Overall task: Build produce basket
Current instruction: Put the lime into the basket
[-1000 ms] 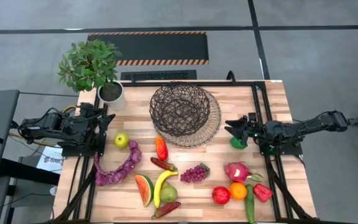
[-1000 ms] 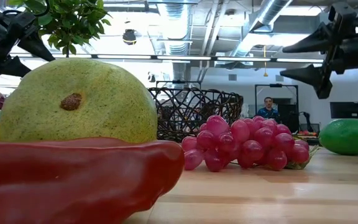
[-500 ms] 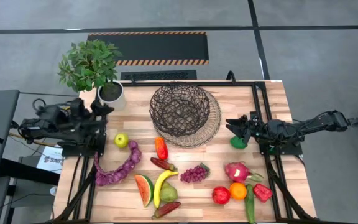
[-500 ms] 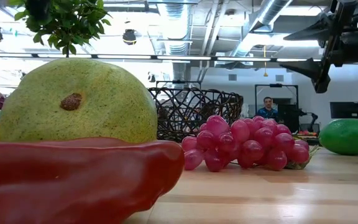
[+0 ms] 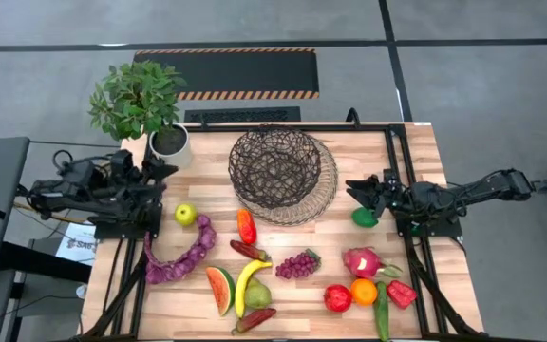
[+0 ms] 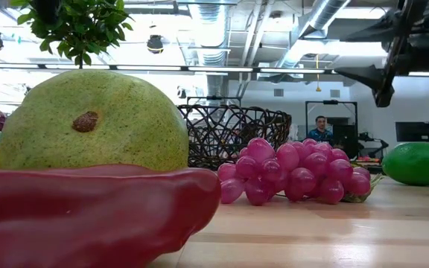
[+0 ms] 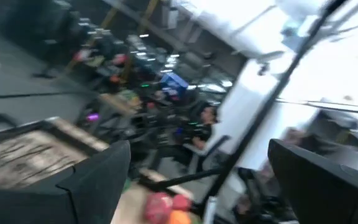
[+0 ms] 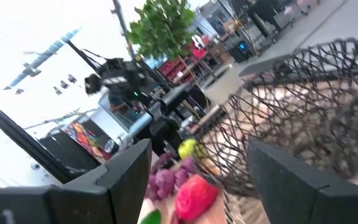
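The dark wire basket (image 5: 283,174) with its tan wicker rim stands on the table's far middle, and nothing lies in it. The produce lies on the near half. It includes a green apple (image 5: 185,214), a purple string (image 5: 180,256), grapes (image 5: 297,263), a banana (image 5: 248,283), a watermelon slice (image 5: 219,289), a dragon fruit (image 5: 362,261) and an orange (image 5: 363,292). My left gripper (image 5: 163,171) hangs open above the table's left edge, about level, beyond the apple. My right gripper (image 5: 353,191) is open to the right of the basket, above a green fruit (image 5: 364,218).
A potted plant (image 5: 141,104) in a white pot stands at the far left corner, close behind my left gripper. A dark frame rail (image 5: 399,180) runs along each side of the table. The low view has a pear (image 6: 88,123) and a red pepper (image 6: 88,216) close up.
My left gripper has risen and tipped up from pointing down at the table to about level. It has left the low view's top left corner. It has stayed open. My right gripper has tipped up a little, staying in place.
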Controlling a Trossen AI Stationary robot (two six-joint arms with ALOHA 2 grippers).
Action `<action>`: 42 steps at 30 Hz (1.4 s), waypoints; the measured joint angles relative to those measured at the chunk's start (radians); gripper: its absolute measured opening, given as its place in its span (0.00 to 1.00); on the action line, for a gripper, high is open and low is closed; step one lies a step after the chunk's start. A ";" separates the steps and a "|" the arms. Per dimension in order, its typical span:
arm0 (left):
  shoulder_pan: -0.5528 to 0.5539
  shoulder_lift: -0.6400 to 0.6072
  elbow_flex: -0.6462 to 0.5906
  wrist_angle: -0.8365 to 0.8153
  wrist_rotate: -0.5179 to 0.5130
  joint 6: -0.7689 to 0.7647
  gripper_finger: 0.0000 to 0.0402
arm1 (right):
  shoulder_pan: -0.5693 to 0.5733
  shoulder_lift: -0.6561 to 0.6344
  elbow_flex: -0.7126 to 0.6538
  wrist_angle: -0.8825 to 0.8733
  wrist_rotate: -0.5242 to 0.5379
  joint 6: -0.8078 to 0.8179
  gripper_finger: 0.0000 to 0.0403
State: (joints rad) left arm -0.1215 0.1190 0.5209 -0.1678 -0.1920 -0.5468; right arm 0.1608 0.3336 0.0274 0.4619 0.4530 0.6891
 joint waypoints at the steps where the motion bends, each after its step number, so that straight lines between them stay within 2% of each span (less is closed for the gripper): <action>1: 0.000 0.011 0.000 -0.013 -0.025 0.000 0.92 | 0.000 0.000 0.003 0.011 0.000 -0.021 0.71; 4: 0.000 0.048 -0.001 -0.015 -0.098 0.014 0.92 | 0.000 0.000 0.032 0.010 -0.001 -0.109 0.71; 6: 0.001 0.077 -0.001 -0.004 -0.111 0.037 0.92 | 0.000 0.000 0.059 0.010 -0.002 -0.183 0.71; 9: 0.001 0.134 -0.001 0.032 -0.068 0.093 0.92 | 0.000 0.004 0.118 -0.044 0.004 -0.290 0.71; 14: 0.001 0.268 0.006 0.080 -0.024 0.206 0.92 | -0.015 0.067 0.262 -0.287 0.113 -0.359 0.71; 18: 0.023 0.389 0.073 0.054 -0.030 0.248 0.92 | -0.060 0.133 0.388 -0.433 0.122 -0.360 0.71; 24: 0.079 0.514 0.261 -0.141 -0.044 0.250 0.92 | -0.138 0.229 0.612 -0.777 0.122 -0.357 0.71; 28: 0.097 0.570 0.338 -0.246 -0.091 0.212 0.92 | -0.187 0.295 0.702 -0.942 0.122 -0.326 0.71; 33: 0.095 0.591 0.343 -0.351 -0.101 0.158 0.92 | -0.216 0.368 0.714 -0.989 0.121 -0.255 0.71; 37: 0.058 0.575 0.315 -0.318 -0.078 0.139 0.92 | -0.198 0.430 0.714 -1.000 0.073 -0.166 0.71; 42: -0.049 0.537 0.228 -0.211 -0.078 0.119 0.92 | -0.122 0.525 0.714 -1.001 -0.010 -0.054 0.71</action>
State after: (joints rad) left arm -0.1704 0.6563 0.7489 -0.3785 -0.2702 -0.4279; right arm 0.0384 0.8582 0.7414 -0.5394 0.4433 0.6353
